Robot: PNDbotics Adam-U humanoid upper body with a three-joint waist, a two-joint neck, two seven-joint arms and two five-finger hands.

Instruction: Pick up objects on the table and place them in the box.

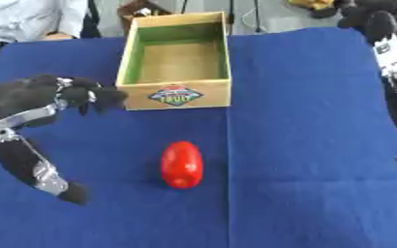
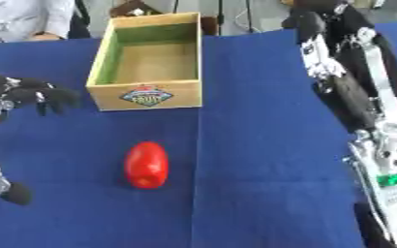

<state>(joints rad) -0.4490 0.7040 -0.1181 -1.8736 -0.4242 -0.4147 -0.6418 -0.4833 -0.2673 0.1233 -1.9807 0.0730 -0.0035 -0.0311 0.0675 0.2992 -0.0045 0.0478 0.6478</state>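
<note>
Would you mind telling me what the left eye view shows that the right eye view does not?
Only the left eye view shows the left hand whole, its thumb reaching down, with fingers spread.

Only the right eye view shows most of the right arm, running down the right edge; the left eye view catches just a strip of it. The right hand can be made out in the right eye view, only partly in the left.

Both show the open box, nothing visible inside it, on the blue cloth, with the tomato lying in front, untouched.

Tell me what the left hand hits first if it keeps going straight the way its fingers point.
Probably the box. The left hand points its fingers right, toward the box's near left corner. The red oval object lies nearer the camera, off that line. Height above the table is unclear.
</note>
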